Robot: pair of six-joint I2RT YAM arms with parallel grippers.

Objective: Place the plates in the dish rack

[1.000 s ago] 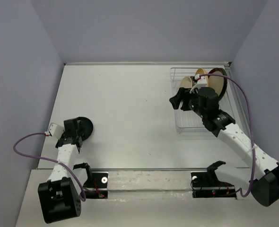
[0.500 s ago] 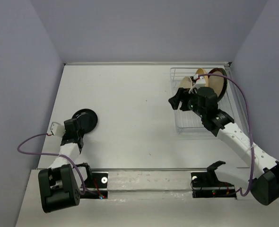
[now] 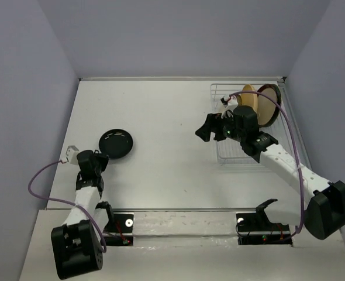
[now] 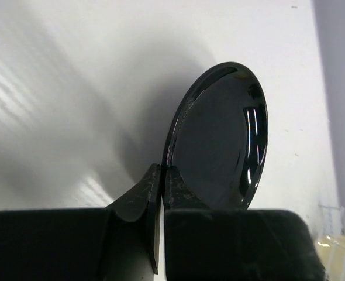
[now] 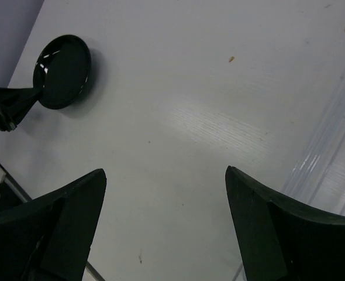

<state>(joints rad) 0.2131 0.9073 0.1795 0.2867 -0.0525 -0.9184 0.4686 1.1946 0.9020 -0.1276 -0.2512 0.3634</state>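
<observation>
A small glossy dark plate (image 3: 116,143) is at the left of the table, tilted up on edge in the left wrist view (image 4: 219,140). My left gripper (image 3: 98,159) (image 4: 164,171) is shut on its near rim, one finger on each face. My right gripper (image 3: 209,130) (image 5: 164,175) hangs open over bare table just left of the dish rack (image 3: 220,153), with nothing between its fingers. From that wrist the dark plate (image 5: 63,70) shows far off at upper left. A tan plate (image 3: 255,105) and a dark-rimmed plate (image 3: 275,93) stand in the rack's far end.
The clear rack's edge (image 5: 327,152) runs along the right of the right wrist view. Grey walls close the table at the back and on both sides. A purple cable (image 3: 41,184) loops beside the left arm.
My left gripper has shut on the dark plate's rim, and the plate now sits farther right and tipped up. My right gripper has moved left, away from the rack, and opened wider.
</observation>
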